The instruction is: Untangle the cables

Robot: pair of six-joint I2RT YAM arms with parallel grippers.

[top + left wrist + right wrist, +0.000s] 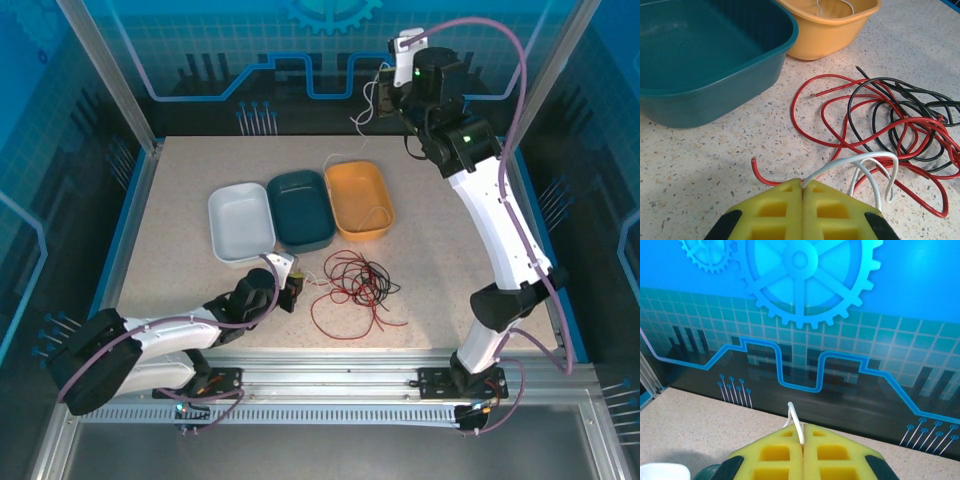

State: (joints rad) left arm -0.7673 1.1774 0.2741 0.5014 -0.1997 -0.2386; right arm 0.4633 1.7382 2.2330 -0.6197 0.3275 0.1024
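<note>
A tangle of red cables [345, 300] [840, 117] and black cables [372, 275] [880, 97] lies on the table in front of the trays. My left gripper [292, 285] [802, 184] sits low at the tangle's left edge, shut on a white cable [875, 159] that loops over the red strands. My right gripper [385, 92] [802, 427] is raised at the far back wall, shut on a whitish-cream cable [795, 416]. This cable [362, 112] hangs from it down towards the orange tray [345, 185].
Three trays stand side by side mid-table: white [225, 240], teal [300, 235] [705, 107] and orange [815, 37]. A whitish strand lies in the orange one. The blue back wall [800, 315] is close before the right gripper. A rail runs along the near edge [330, 375].
</note>
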